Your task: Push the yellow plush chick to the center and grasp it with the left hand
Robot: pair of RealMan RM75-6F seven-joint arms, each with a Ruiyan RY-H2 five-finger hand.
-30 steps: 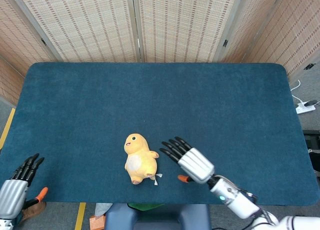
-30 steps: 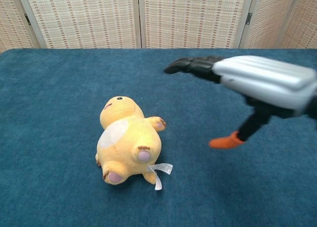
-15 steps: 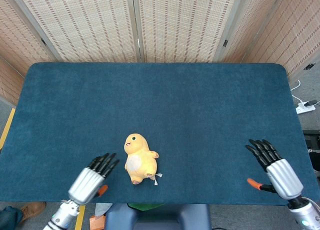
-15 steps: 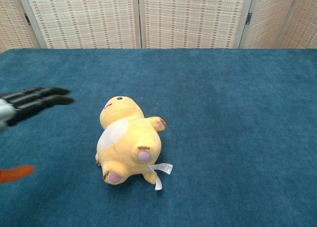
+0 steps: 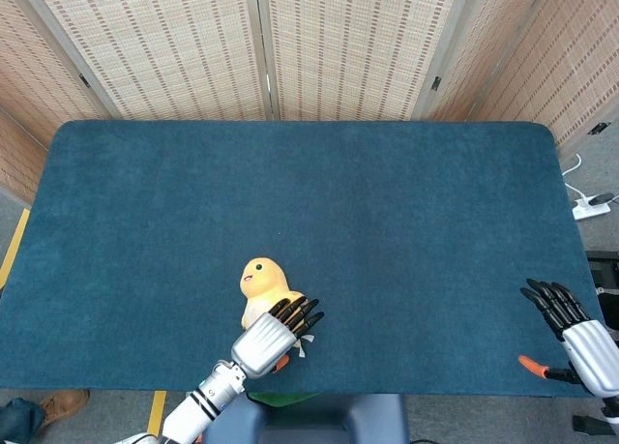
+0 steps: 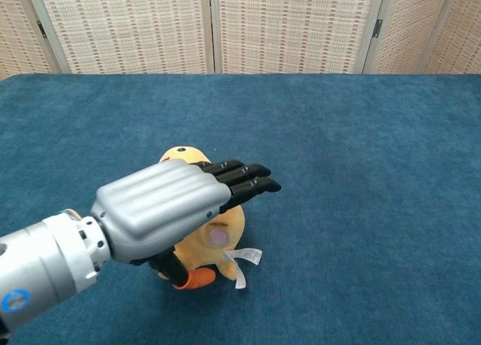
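The yellow plush chick [image 5: 259,281] lies on its back near the front middle of the blue table, head pointing away from me. My left hand [image 5: 276,332] hovers flat over its lower body with fingers stretched out and nothing held. In the chest view this left hand [image 6: 176,207] covers most of the chick [image 6: 222,236], leaving only the head top, a foot and the white tag showing. My right hand [image 5: 580,333] sits open at the table's front right corner, far from the chick.
The blue carpeted table [image 5: 309,202] stretches wide behind the chick. Woven folding screens [image 5: 261,47] stand along the back edge. A white power strip [image 5: 590,207] lies on the floor at the right.
My left hand has swept right from the front left and now hangs over the chick's body. My right hand has drawn further back to the right corner. The chick has not moved.
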